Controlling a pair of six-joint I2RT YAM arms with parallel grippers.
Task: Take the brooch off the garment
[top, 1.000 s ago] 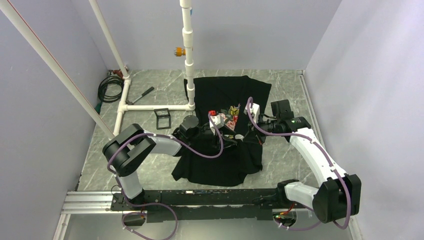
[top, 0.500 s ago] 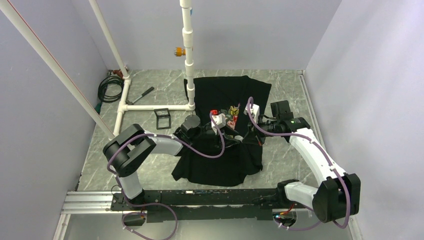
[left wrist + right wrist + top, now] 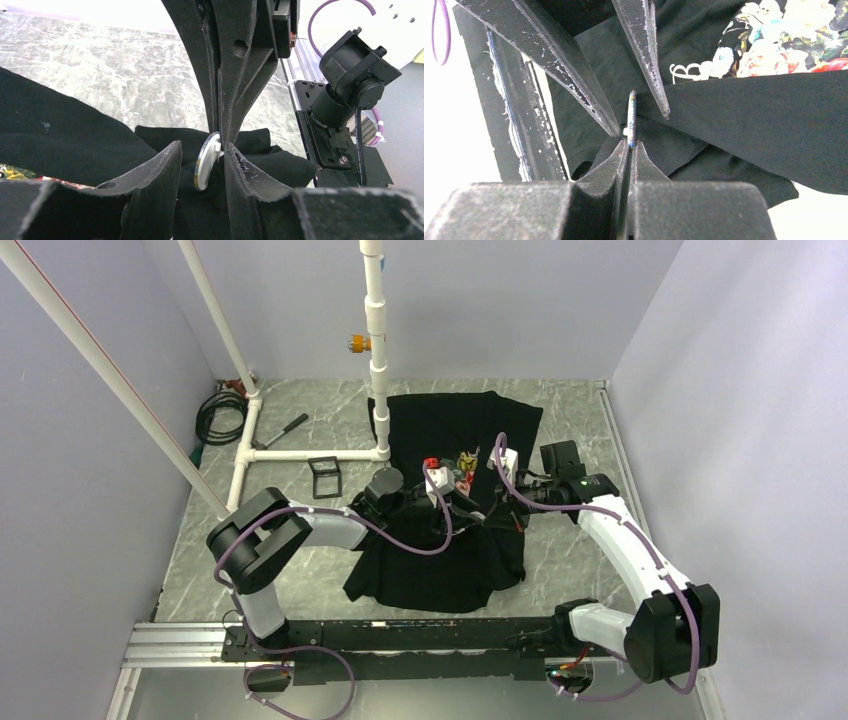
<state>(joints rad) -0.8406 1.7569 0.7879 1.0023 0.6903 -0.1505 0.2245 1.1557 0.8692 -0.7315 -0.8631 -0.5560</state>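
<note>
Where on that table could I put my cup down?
Bare marble right of the garment, up to the wall, and left of it near the left arm. Crowded: the garment's middle, where left claw meets right claw, and the far-left corner with cable and hammer.

The left arm [image 3: 330,528] and right arm [image 3: 625,545] have white links, black joints and purple cables [image 3: 496,455].

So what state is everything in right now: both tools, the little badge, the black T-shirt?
brooch: standing on edge, pinched; whether it is free of the cloth cannot be told.
right tool: shut on the brooch's edge.
left tool: open, one finger on either side of the brooch.
garment: flat at the far end, bunched up near the tools.
</note>
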